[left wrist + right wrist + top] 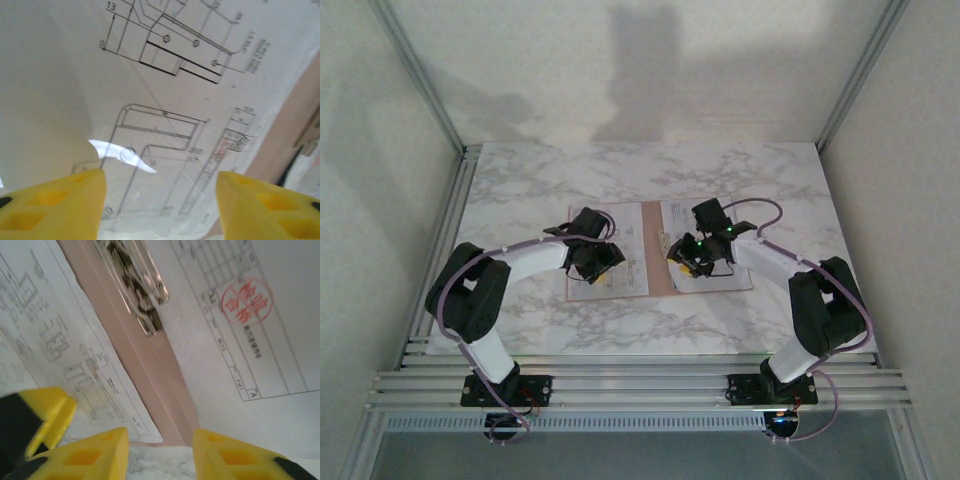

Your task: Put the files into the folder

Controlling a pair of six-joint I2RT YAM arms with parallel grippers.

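Found open and flat at mid-table: the folder (656, 275), with the files (617, 275) spread over both leaves, one printed sheet to each side of the spine. Left gripper (160, 200) poised low over the left-hand sheet, yellow fingers (60, 205) well apart, nothing between them. Right gripper (160, 455) only part open and empty, hovering by the spine at the folder's near edge, not far from a metal clip (135, 280). Judged risks: thin paper dragged or creased under a fingertip pressed down and slid; a sheet pushed out past the card edge and left protruding on closing; a finger snagging the clip; a cover lifted from one side only, sliding the whole folder across the smooth top. No clamp or stop seen to resist such sliding. Surface: marble-patterned table (520, 190), white with grey veining, level. Surroundings: plain white walls, aluminium posts (420, 75) at the corners, slotted rails (640, 385) along the near edge carrying both arm bases.
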